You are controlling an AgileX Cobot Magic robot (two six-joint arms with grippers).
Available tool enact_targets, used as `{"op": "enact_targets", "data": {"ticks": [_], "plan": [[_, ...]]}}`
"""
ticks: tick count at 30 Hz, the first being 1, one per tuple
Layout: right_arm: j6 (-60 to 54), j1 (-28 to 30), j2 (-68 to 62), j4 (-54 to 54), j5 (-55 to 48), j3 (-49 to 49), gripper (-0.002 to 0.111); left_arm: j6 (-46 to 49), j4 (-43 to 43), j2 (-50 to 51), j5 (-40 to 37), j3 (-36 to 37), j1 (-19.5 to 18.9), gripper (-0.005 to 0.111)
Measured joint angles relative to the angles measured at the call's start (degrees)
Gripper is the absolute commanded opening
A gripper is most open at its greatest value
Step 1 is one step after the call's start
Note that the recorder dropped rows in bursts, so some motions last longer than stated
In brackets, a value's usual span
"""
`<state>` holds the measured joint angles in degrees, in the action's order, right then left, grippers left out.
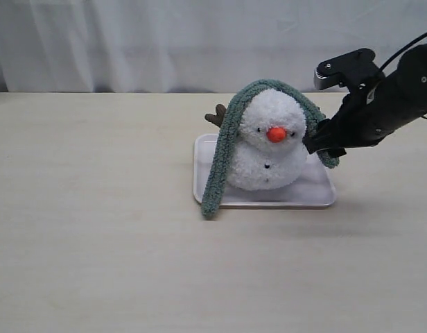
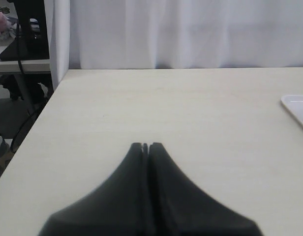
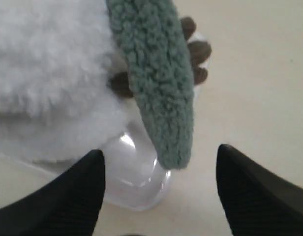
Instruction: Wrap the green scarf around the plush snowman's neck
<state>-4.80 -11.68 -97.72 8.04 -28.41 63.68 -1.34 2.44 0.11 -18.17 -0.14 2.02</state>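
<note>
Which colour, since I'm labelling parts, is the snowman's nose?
The nose is bright orange; the exterior view shows it best.

Green scarf [image 1: 220, 159]: nubbly matt fleece. Plush snowman [image 1: 265, 170]: fluffy white pile; twig arms [image 1: 215, 116] short brown plush. Tray [image 1: 317, 201]: smooth glossy plastic, translucent at the rim. Table [image 1: 96, 243]: matt pale wood-look top, faint grain. Right fingers [image 3: 73, 201]: matt black, finely textured. Curtain [image 1: 130, 41]: white cloth.
</note>
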Motion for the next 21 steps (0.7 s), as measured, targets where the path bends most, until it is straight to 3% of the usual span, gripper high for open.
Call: {"op": "enact_targets", "data": {"ticks": [3, 8, 16, 18, 21], "plan": [[-0.3, 0.0, -2.7, 0.0, 5.6, 0.0, 0.06, 0.0, 0.0, 0.0, 0.0, 0.0, 0.0, 0.0], [-0.3, 0.0, -6.2, 0.9, 11.3, 0.0, 0.046, 0.0, 0.0, 0.0, 0.0, 0.0, 0.0, 0.0], [2.4, 0.0, -9.2, 6.6, 14.2, 0.0, 0.043, 0.0, 0.0, 0.0, 0.0, 0.0, 0.0, 0.0], [2.7, 0.0, -9.2, 6.8, 14.6, 0.0, 0.034, 0.0, 0.0, 0.0, 0.0, 0.0, 0.0, 0.0], [2.7, 0.0, -9.2, 7.2, 14.3, 0.0, 0.011, 0.0, 0.0, 0.0, 0.0, 0.0, 0.0, 0.0]]}}
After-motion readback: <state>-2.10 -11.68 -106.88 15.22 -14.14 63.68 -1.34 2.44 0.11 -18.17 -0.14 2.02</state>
